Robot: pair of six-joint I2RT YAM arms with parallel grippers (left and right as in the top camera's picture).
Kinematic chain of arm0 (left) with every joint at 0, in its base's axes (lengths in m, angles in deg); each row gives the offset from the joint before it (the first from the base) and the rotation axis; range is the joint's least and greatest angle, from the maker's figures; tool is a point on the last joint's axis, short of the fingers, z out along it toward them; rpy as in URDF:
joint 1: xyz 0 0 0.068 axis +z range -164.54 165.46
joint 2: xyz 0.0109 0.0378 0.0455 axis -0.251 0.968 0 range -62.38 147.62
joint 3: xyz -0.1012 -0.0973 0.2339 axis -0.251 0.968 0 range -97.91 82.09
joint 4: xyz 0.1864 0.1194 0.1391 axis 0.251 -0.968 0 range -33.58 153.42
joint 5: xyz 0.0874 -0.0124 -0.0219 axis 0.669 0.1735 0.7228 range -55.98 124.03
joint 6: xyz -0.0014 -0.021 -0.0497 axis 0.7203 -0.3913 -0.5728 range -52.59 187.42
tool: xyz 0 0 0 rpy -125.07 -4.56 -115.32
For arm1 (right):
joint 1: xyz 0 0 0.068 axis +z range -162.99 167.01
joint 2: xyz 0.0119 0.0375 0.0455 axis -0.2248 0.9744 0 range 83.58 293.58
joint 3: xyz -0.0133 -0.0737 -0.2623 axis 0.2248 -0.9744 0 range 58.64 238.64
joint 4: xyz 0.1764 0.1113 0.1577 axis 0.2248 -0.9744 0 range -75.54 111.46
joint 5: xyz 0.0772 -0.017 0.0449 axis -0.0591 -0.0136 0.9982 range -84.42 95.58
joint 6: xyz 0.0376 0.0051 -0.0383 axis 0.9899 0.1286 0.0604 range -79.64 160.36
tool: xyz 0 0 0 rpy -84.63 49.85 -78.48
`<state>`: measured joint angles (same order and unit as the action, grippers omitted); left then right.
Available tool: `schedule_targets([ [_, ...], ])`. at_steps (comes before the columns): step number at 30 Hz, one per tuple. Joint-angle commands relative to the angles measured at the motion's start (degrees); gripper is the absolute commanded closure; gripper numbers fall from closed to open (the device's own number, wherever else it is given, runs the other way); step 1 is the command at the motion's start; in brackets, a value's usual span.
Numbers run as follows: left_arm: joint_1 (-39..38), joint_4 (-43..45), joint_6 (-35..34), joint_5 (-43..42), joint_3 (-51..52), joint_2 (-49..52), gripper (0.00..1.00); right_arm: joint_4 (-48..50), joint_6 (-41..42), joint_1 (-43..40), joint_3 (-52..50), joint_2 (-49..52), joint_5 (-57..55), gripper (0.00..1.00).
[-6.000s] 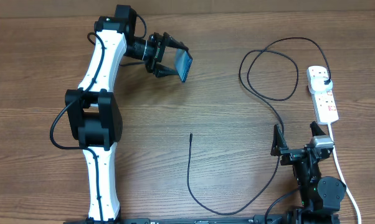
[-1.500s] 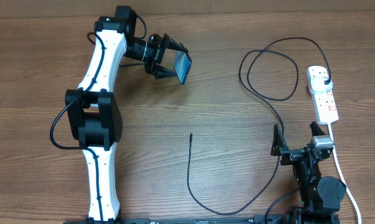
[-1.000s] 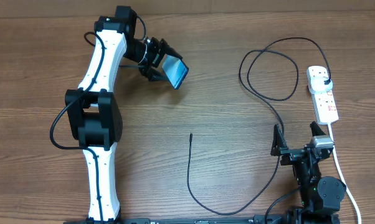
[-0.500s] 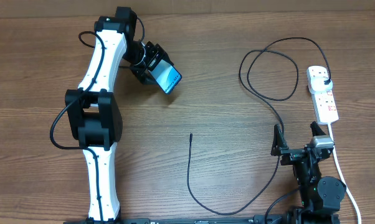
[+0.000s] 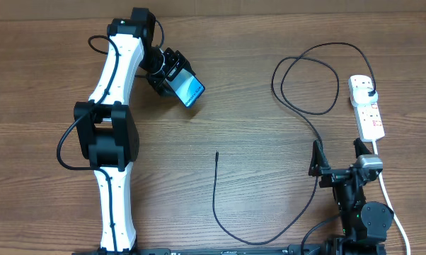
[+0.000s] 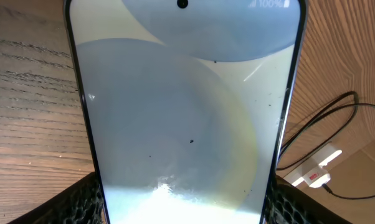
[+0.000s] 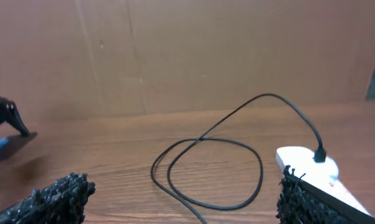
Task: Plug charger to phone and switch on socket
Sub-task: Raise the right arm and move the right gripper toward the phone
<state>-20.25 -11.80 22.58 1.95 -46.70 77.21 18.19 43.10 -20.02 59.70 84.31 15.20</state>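
Blue-lit phone (image 5: 188, 88) was clamped in the left end effector (image 5: 172, 78), tilted over the worktop (image 5: 269, 184) on the left side, prob. to present its port to the charger (image 5: 214, 202), whose tip (image 5: 216, 153) lay free mid-worktop w/ plug (image 5: 369, 86) in the socket (image 5: 369, 113). Right end effector (image 5: 336, 152) stood wide apart, empty, near the socket. Readable: only "100%" on the screen (image 6: 184, 112); red socket marks too small.

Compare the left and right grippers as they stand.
The left gripper grips the phone by its edges; the right gripper holds nothing. The left's jaws are set to the phone's width; the right's stand fully open. The left is far from the socket; the right is beside it. Both are black.
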Motion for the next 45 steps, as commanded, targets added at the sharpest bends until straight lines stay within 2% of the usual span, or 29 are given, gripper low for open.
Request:
schedule_targets([
  [1,-0.4,0.0,-0.3,-0.3,-1.9,0.0,0.96,-1.4,4.8,0.2,1.9,-0.5,-1.5,0.0],
  [7,-0.5,0.9,-0.2,0.0,-2.1,-1.3,0.96,-8.7,4.8,0.2,9.4,3.6,-1.5,0.0],
  [14,-1.1,1.0,-0.2,1.9,-3.1,-3.5,0.96,-15.1,4.8,0.2,21.8,17.5,0.2,0.0],
  [19,-1.9,1.7,-0.2,2.0,-3.1,-4.8,0.96,-17.8,4.8,0.2,31.9,31.1,7.9,0.0],
  [25,-3.0,3.1,-0.2,1.9,-3.2,-6.0,0.96,-20.5,8.3,0.2,44.7,49.2,23.4,0.0],
  [31,-3.3,4.4,-1.6,1.4,-3.3,-7.2,0.96,-19.8,14.3,0.2,53.0,64.2,39.7,0.0],
  [34,-3.3,5.2,-2.4,1.4,-3.3,-7.8,0.96,-13.7,19.8,0.2,54.0,70.0,47.8,0.0],
  [36,-3.3,5.4,-3.1,1.6,-3.3,-8.3,0.96,-10.3,22.6,0.2,54.0,73.1,48.5,0.0],
  [41,-3.3,5.6,-3.5,1.6,-3.3,-9.0,0.96,-9.6,32.5,0.2,54.0,78.8,48.8,0.0],
  [45,-3.4,5.6,-4.4,1.6,-3.3,-9.2,0.96,-7.2,33.4,0.7,54.0,81.7,48.6,0.0],
])
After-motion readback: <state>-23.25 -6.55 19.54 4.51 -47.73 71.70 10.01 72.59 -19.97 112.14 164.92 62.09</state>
